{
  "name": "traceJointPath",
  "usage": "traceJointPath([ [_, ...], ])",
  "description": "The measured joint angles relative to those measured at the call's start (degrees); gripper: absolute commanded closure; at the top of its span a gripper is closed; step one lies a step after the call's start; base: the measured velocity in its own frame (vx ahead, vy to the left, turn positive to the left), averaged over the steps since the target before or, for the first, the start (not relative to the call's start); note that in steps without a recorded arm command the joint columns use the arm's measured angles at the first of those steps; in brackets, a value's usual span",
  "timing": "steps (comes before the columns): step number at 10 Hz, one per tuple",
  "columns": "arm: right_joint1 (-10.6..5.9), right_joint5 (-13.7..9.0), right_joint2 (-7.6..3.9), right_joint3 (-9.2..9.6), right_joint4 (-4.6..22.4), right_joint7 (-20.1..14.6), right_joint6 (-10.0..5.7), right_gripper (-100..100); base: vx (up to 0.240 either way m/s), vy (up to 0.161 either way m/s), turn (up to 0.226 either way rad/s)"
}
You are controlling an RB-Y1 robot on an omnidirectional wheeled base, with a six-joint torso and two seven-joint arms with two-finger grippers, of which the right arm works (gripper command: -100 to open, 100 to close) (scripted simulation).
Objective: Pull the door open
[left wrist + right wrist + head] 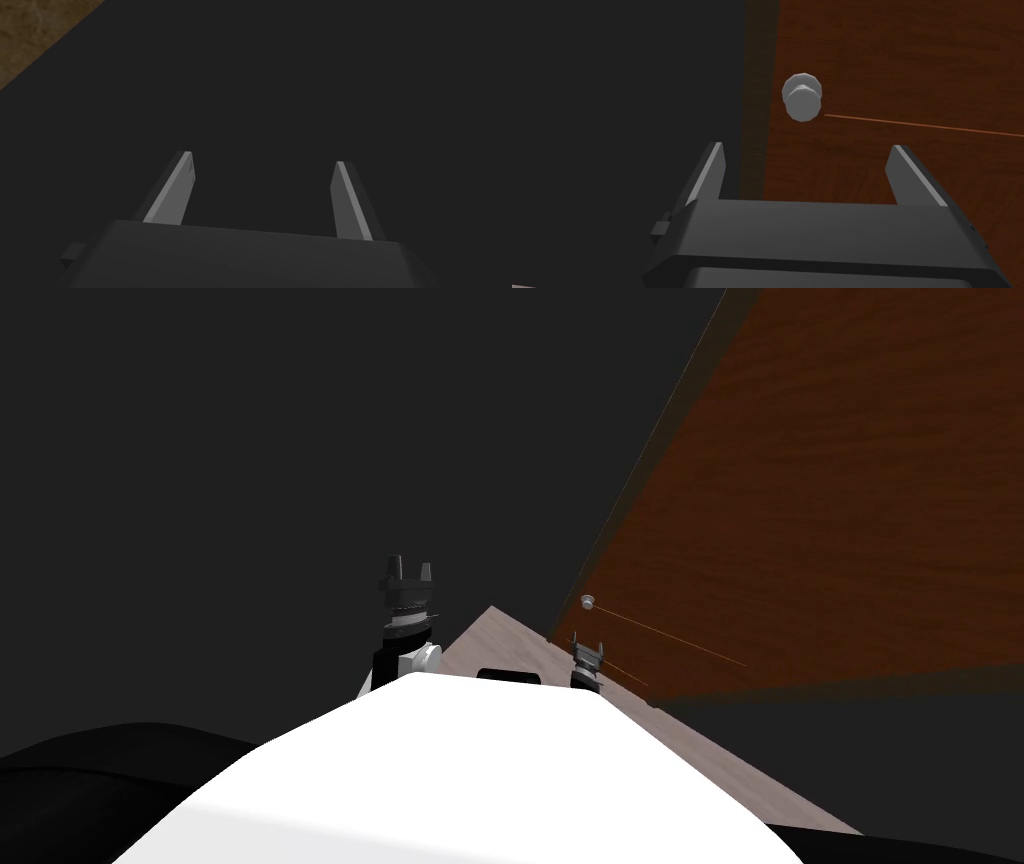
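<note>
Our right gripper [807,146], spread like the idle left gripper [263,157], faces the door knob [802,100] at twelve o'clock; we should advance, then clamp.

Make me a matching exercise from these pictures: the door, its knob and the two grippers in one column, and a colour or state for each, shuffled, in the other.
Things:
1. door knob
2. door
3. left gripper
4. right gripper

Descriptions:
A. reddish-brown, wood-grained
B. open, facing a plain dark surface
C. light grey and round, near the door's edge
D. open, pointed at the door, the knob ahead of its fingertips and not touched

Pairs: 1-C, 2-A, 3-B, 4-D.
</note>
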Motion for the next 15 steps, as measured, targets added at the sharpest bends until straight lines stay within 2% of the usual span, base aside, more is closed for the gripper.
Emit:
traceJointPath([
  [1, -0.36, -1.1, -0.43, 0.3, 1.32, -0.98, -0.57, -100, 0.117, -0.066, 0.175],
  [3, 0.13, -3.72, -1.12, 1.44, 2.79, -2.54, -2.01, -100, 0.114, -0.059, 0.086],
  [5, -0.67, -5.6, -1.53, 2.2, 5.5, -4.22, -3.3, -100, 0.097, -0.058, 0.097],
  [11, -1.13, -12.4, -3.42, 4.65, 11.04, -8.62, -6.75, -100, 0.112, -0.074, 0.097],
  [12, -1.19, -12.53, -3.45, 4.68, 11.16, -8.77, -6.85, -100, 0.115, -0.017, -0.024],
  [15, -1.74, -12.18, -5.22, 4.38, 13.95, -12.39, -6.65, -100, 0.129, 0.007, -0.01],
])
